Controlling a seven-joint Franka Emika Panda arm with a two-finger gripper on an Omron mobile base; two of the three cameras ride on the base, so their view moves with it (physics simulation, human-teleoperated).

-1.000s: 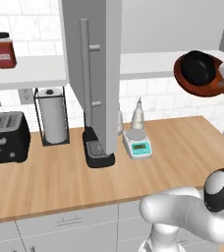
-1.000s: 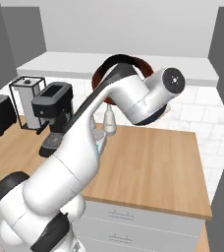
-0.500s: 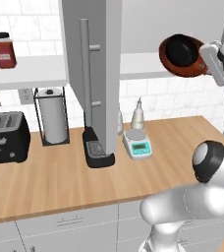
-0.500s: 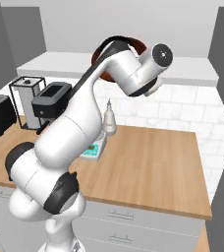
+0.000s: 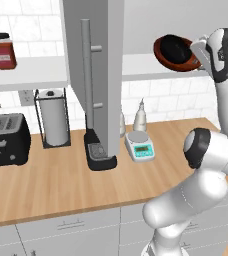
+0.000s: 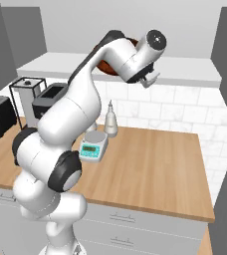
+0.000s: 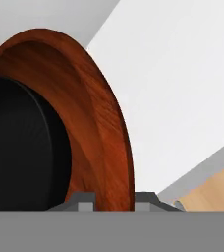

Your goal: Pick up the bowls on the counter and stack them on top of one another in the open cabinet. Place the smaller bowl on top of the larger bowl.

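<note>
1. The gripper (image 7: 114, 199) pinches the brown bowl (image 5: 177, 52) by its rim, black bowl (image 7: 20, 147) nested inside, tilted above the shelf (image 5: 141, 67).
2. Glossy, rigid (likely slippery): level it gently.

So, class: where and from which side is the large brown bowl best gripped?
By its thin rim. The gripper is shut on the brown bowl there, one finger inside the wall, one outside, coming edge-on. The black bowl fills the middle, leaving the rim the only narrow part.
</note>
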